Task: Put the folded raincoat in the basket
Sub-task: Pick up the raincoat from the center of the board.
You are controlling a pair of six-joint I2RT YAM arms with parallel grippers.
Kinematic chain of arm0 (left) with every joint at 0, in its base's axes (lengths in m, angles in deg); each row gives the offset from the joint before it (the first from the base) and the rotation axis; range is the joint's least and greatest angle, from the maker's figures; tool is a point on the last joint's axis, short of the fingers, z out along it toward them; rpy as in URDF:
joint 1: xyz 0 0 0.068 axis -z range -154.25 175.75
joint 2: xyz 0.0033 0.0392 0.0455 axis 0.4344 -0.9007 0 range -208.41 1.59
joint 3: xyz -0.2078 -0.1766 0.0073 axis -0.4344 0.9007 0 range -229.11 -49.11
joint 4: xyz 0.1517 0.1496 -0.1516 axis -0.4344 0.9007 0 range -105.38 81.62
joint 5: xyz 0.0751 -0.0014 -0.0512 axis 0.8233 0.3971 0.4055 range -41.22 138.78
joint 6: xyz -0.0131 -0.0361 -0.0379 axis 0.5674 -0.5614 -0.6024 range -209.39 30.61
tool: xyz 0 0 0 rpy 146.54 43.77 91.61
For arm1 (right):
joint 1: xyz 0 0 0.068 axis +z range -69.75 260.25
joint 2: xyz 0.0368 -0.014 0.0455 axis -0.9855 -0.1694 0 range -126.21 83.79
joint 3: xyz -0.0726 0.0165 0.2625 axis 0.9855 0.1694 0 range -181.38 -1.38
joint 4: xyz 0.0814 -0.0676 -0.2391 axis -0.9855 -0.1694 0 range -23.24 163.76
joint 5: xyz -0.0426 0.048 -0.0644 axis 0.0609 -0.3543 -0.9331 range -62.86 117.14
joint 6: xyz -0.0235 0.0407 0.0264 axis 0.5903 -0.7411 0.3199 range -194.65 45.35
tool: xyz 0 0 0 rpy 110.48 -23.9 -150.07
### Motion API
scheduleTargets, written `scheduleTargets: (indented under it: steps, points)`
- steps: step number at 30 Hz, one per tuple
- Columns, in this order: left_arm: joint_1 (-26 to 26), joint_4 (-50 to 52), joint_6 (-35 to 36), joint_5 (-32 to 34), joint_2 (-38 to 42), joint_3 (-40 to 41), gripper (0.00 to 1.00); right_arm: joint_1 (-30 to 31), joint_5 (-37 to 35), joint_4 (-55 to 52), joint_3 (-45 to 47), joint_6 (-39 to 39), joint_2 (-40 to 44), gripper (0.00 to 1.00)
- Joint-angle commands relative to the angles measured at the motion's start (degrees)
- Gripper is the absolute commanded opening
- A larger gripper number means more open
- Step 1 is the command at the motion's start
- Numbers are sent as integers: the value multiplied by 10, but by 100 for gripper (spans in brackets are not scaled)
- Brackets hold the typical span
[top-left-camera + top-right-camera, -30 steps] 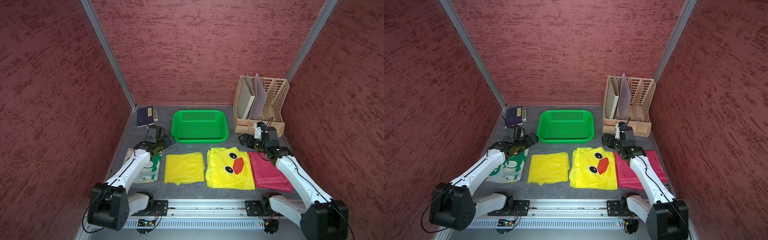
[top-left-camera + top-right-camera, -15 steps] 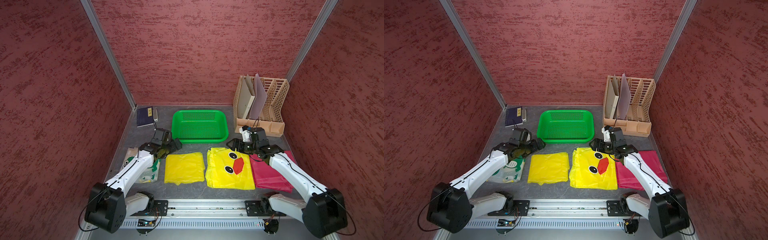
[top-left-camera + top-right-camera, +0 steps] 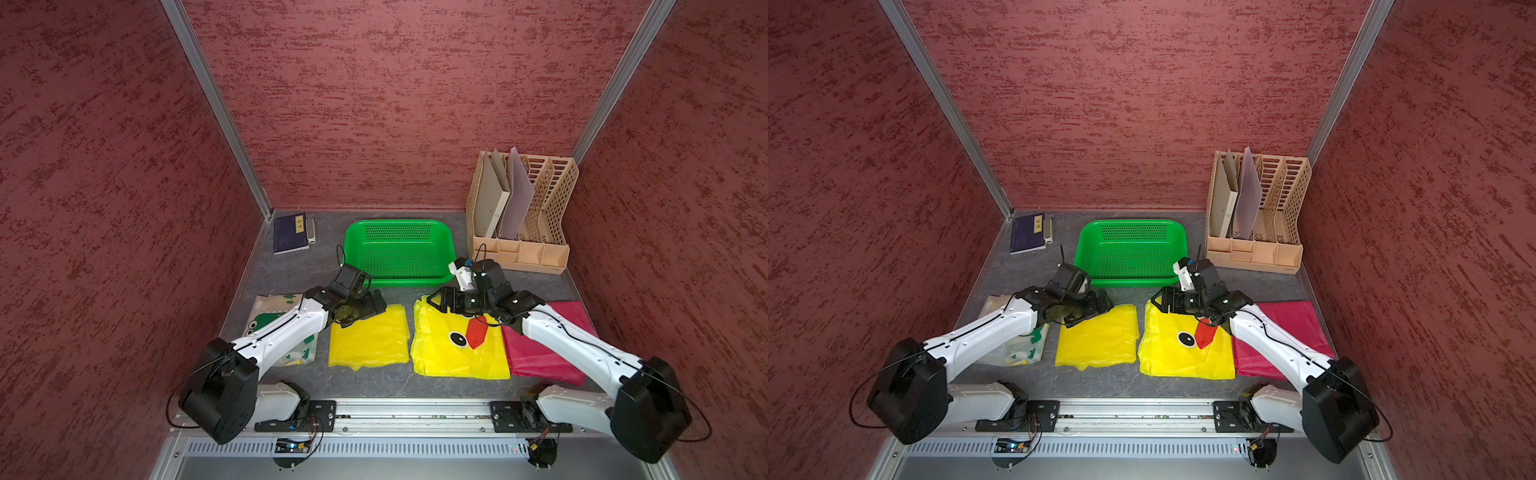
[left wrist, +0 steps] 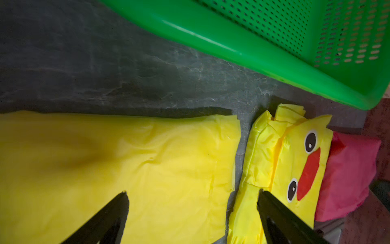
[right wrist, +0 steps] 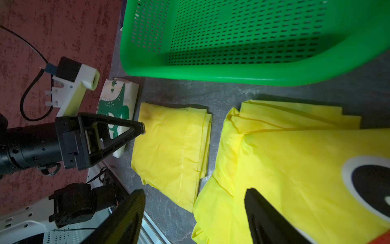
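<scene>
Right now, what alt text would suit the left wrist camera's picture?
The left gripper, black fingers open, hovers above a plain yellow folded raincoat on a grey tabletop. Beside it lie a duck-face raincoat and a red raincoat; the green mesh basket sits beyond.
</scene>
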Motion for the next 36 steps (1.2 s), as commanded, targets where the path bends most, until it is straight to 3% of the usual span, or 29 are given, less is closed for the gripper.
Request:
scheduleTargets:
  steps: [1, 8, 18, 23, 29, 36]
  points:
    - [0, 79, -23, 79, 58, 8, 100, 38, -29, 36, 10, -25, -17, 80]
    - [-19, 159, -8, 102, 118, 26, 98, 103, -44, 58, -24, -28, -88, 80]
    - [-79, 77, 5, 24, 170, 120, 99, 173, -79, 68, -85, -24, -208, 78]
    - [-85, 35, 13, 3, 144, 135, 99, 179, -96, 60, -96, -36, -238, 78]
    - [-95, 59, 17, 60, 143, 144, 99, 179, -116, 38, -103, -41, -253, 79]
    - [-105, 43, 36, 44, 147, 163, 99, 179, -116, 27, -118, -52, -290, 79]
